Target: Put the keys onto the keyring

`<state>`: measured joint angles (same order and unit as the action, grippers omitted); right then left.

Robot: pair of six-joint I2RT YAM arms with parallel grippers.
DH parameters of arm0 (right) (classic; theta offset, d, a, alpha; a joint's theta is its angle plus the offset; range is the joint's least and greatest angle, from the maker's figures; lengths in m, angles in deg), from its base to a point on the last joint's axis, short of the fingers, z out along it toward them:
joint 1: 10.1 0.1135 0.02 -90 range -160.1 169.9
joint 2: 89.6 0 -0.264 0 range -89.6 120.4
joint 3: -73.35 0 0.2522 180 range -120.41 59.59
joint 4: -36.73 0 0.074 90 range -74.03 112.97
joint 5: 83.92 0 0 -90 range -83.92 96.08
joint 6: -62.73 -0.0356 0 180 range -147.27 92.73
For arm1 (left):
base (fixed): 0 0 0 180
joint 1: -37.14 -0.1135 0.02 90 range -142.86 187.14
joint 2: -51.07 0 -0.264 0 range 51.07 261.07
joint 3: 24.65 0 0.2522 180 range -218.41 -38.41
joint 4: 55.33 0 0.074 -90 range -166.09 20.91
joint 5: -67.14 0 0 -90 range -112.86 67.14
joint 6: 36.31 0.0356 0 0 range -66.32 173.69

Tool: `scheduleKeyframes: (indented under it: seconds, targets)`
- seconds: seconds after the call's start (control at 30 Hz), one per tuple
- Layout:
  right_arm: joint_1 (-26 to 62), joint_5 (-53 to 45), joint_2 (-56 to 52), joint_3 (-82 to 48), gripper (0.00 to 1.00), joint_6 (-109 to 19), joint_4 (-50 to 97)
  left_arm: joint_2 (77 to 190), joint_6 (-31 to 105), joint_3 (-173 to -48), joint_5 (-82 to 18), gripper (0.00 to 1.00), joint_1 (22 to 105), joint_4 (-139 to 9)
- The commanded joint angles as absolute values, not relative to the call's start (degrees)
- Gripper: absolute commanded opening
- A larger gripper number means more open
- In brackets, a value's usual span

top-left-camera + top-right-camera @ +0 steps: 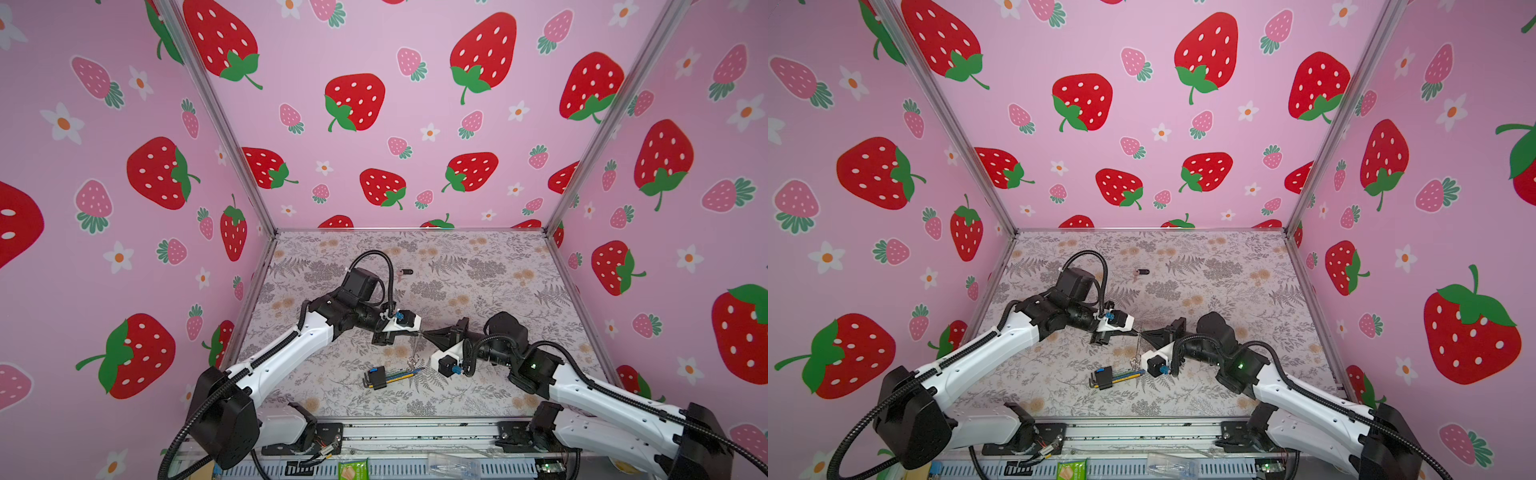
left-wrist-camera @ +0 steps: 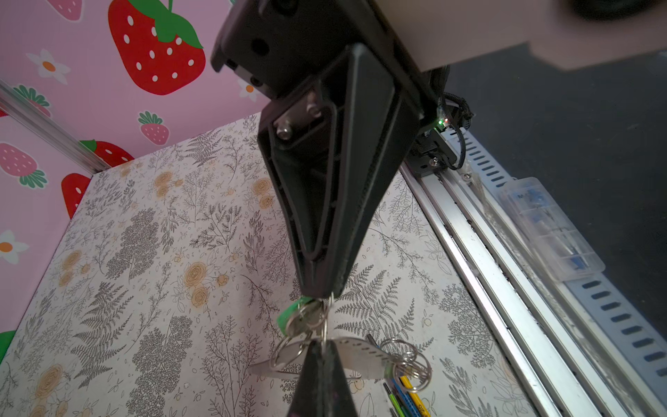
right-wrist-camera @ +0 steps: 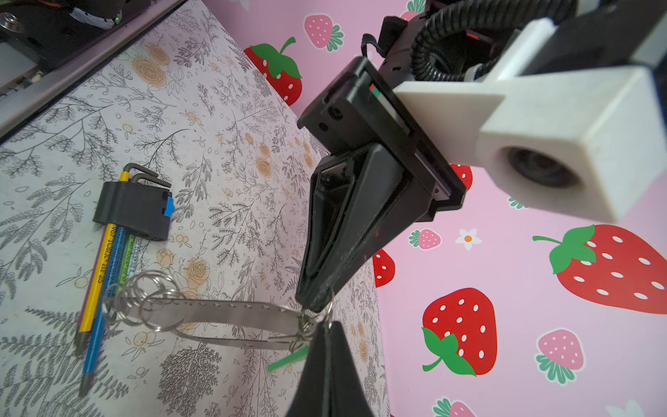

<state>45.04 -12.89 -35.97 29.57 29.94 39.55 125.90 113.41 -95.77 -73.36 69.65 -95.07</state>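
My two grippers meet tip to tip above the middle of the table, both shut: left gripper (image 1: 418, 332) (image 1: 1136, 332) (image 2: 323, 343), right gripper (image 1: 425, 333) (image 1: 1143, 333) (image 3: 330, 325). The keyring (image 2: 357, 355) (image 3: 223, 314), a flat greyish strap loop with a cluster of small metal rings (image 3: 144, 299), hangs from them (image 1: 413, 353). My left gripper pinches one of its rings. My right gripper pinches the green-tagged key (image 2: 296, 317) (image 3: 288, 359) right at that ring. The black-tagged key (image 1: 405, 272) (image 1: 1143, 272) lies alone on the table farther back.
A bundle of coloured hex wrenches (image 1: 386, 377) (image 1: 1113, 377) (image 3: 133, 209) in a black-and-blue holder lies on the table just under the hanging rings. An aluminium rail (image 2: 480, 252) with a clear plastic box (image 2: 548, 231) runs along the front edge. Pink walls enclose three sides.
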Motion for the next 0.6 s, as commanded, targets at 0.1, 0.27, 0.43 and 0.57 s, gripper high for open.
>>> scheduleKeyframes:
  seconds: [0.1, 0.27, 0.43, 0.57]
  targets:
    - [45.10, -10.54, -35.72, 30.85, 0.00, 29.79, 36.86, 126.11, 113.71, -99.47, -76.49, 0.00, 69.22, -95.72]
    - [45.17, -9.53, -35.30, 30.51, 0.00, 29.32, 36.70, 126.22, 113.89, -99.59, -76.66, 0.00, 69.17, -95.87]
    - [45.14, -8.91, -34.28, 29.90, 0.00, 28.34, 36.83, 126.54, 114.35, -99.74, -76.30, 0.00, 69.22, -96.33]
    - [45.10, -8.32, -33.44, 29.61, 0.00, 28.13, 36.24, 126.40, 114.20, -99.71, -76.04, 0.00, 69.23, -96.05]
